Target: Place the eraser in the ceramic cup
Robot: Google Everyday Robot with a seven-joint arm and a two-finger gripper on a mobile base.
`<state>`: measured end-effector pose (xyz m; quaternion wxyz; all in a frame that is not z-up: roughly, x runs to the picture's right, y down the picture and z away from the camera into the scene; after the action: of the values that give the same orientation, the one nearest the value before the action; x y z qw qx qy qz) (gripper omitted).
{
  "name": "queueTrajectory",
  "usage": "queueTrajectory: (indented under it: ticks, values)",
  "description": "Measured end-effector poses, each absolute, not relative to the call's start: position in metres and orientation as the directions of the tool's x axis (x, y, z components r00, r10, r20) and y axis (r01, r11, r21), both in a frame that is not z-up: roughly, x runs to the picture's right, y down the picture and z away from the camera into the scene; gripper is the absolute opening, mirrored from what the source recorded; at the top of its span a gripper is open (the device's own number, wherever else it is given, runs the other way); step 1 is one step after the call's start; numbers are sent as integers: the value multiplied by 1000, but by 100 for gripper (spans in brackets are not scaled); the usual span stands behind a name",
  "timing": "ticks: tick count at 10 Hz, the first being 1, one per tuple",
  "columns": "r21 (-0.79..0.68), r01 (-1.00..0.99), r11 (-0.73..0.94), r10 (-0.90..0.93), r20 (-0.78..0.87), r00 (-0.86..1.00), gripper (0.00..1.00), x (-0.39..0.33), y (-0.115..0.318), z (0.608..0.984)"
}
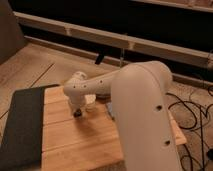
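Warm, dim light is falling from above, tinting the wooden table [80,145] orange-yellow. The pale arm [145,100] is catching most of it, glowing softly without hard glare. The end effector [77,113], hanging left of centre just over the table, is laying a small dark shadow beneath itself. The top of the frame is sinking into near-black, and the dark mat [20,130] at lower left is swallowing detail.

The gripper [78,113], low over the tabletop [75,145], is too small to show whether its closed fingers hold anything. The arm [145,115] hides the tabletop's right side.
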<state>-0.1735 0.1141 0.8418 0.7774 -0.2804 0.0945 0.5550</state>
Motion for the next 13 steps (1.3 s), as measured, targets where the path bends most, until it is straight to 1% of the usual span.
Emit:
queueTrajectory:
  ticks: [5,9,13]
  values:
    - [-321,-903,285,853,-346,391,2,-182,61,808]
    - [-272,-931,244,884,-333,329,2,-149,48,797]
    - [-278,-929,246,882,-334,334,2,-153,50,796]
